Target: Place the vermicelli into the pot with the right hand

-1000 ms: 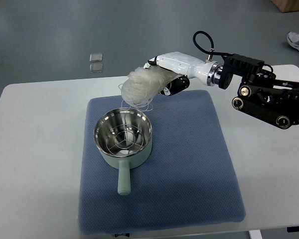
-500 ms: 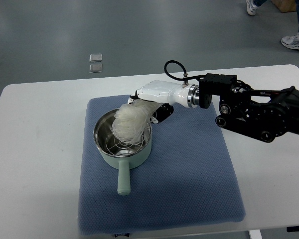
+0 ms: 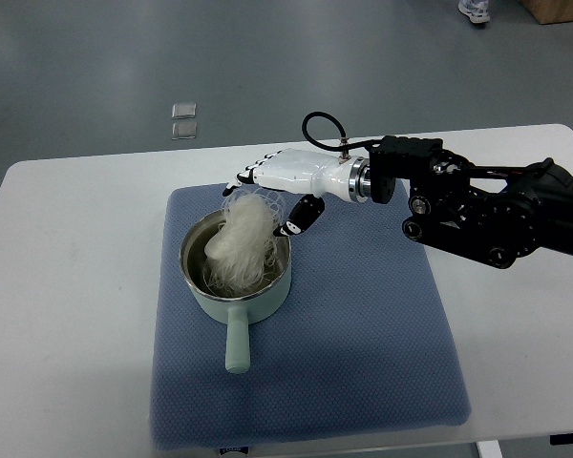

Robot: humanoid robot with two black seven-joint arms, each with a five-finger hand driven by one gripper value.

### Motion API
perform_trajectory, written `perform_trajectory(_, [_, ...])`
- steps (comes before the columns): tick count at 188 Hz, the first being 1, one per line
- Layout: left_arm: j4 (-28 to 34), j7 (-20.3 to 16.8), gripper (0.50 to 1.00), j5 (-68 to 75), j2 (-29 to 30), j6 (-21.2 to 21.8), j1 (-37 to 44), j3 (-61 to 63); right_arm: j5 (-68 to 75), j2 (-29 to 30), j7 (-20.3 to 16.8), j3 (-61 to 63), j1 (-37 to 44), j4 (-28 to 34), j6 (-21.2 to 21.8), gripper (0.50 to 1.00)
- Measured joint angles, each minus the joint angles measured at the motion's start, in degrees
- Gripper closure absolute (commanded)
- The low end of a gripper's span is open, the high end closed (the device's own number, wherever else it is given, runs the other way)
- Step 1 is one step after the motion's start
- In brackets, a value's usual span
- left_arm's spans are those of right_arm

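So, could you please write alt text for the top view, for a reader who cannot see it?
The right hand, fingers spread, hovers at the far rim of a pale green pot, where a white bundle of vermicelli stands, its top above the rim. The pot sits on a blue mat on a white table, handle toward the camera.

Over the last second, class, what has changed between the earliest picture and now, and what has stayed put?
The right hand carried the vermicelli from above the mat's far edge down into the pot. Its fingers have now spread, and the bundle stands in the pot, a few strands still trailing up towards them. The pot, mat and table have not moved.
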Motion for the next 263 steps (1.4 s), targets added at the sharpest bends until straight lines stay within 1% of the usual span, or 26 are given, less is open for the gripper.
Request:
perform_trajectory(36, [0.0,0.0,0.500,0.0,0.0,0.0,0.0,0.0,0.4,-0.3,0.0,0.6,0.1,0.0,-0.1,0.648])
perform_trajectory(56, [0.0,0.0,0.500,0.0,0.0,0.0,0.0,0.0,1.2,-0.7,0.0,1.2,0.1,-0.1,-0.9,0.648])
perform_trajectory(82, [0.0,0.0,0.500,0.0,0.0,0.0,0.0,0.0,5.3,-1.4,0.0,5.5,-0.7,-1.6,-1.3,0.648])
perform_trajectory(101, [0.0,0.0,0.500,0.0,0.0,0.0,0.0,0.0,11.8,-3.1,-0.1,9.3,-2.3,-3.5,-1.0,0.648])
perform_trajectory(141, [-0.2,0.0,0.500,0.0,0.0,0.0,0.0,-0.2,32.3,-5.9,-0.9,16.8,-8.6,-7.7,-1.3,0.648])
perform_trajectory(174, [-0.2,0.0,0.500,0.0,0.0,0.0,0.0,-0.3,49.8,-5.5,-2.2,25.2,-16.1,-11.1,-2.0,0.648])
perform_trajectory(195, [-0.1,0.0,0.500,0.0,0.0,0.0,0.0,-0.4,58.1,-4.8,-2.5,29.7,-20.1,-12.4,-3.6,0.648])
perform_trajectory(209, [-0.1,0.0,0.500,0.0,0.0,0.0,0.0,-0.4,62.3,-4.4,-2.5,31.5,-22.3,-12.6,-4.3,0.636])
perform_trajectory(213, [-0.1,0.0,0.500,0.0,0.0,0.0,0.0,-0.4,63.5,-4.2,-2.5,32.0,-22.9,-12.6,-4.4,0.628])
perform_trajectory(216, [-0.1,0.0,0.500,0.0,0.0,0.0,0.0,-0.4,64.5,-4.0,-2.5,32.4,-23.4,-12.6,-4.5,0.611])
perform_trajectory(232, [-0.2,0.0,0.500,0.0,0.0,-0.1,0.0,-0.4,68.5,-3.5,-2.5,34.1,-25.2,-12.7,-4.5,0.601])
perform_trajectory(239, [-0.3,0.0,0.500,0.0,0.0,-0.2,0.0,-0.4,70.1,-3.3,-2.5,34.9,-25.9,-12.7,-4.6,0.579])
perform_trajectory(263, [-0.3,0.0,0.500,0.0,0.0,-0.3,0.0,-0.4,73.0,-2.5,-2.4,36.4,-27.0,-12.7,-4.6,0.576])
